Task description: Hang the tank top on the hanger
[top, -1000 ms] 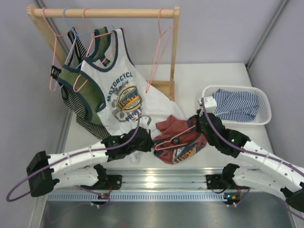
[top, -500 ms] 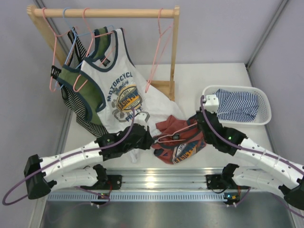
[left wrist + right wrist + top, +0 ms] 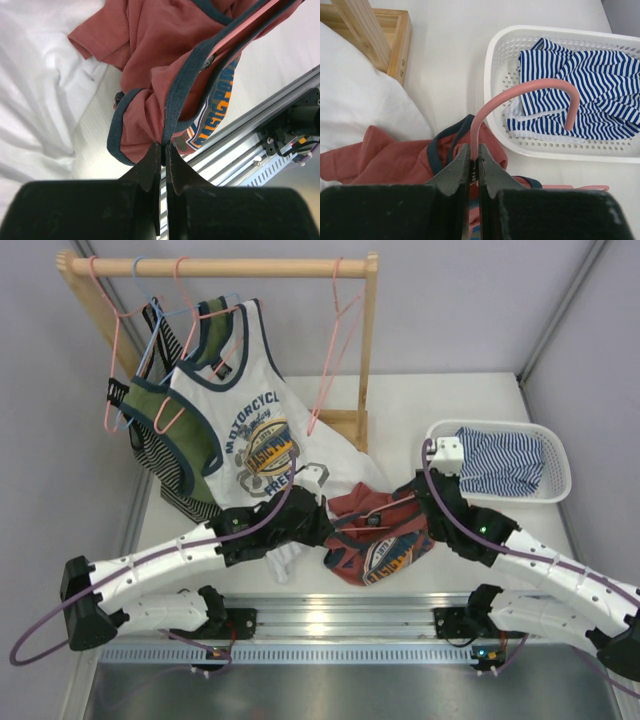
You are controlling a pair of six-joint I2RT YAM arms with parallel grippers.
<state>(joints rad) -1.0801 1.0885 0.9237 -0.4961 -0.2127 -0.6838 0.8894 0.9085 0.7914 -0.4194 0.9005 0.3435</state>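
Here the top (image 3: 150,65), soft, light and limp, lies bunched just left of the basket (image 3: 491,85); its navy trim is the firmest place to pinch. The left gripper (image 3: 163,146) is clamped on that trim. The right gripper (image 3: 474,159) is clamped on the hanger (image 3: 520,89) below its hook. Only the right wrist view shows the hook, beside the basket.
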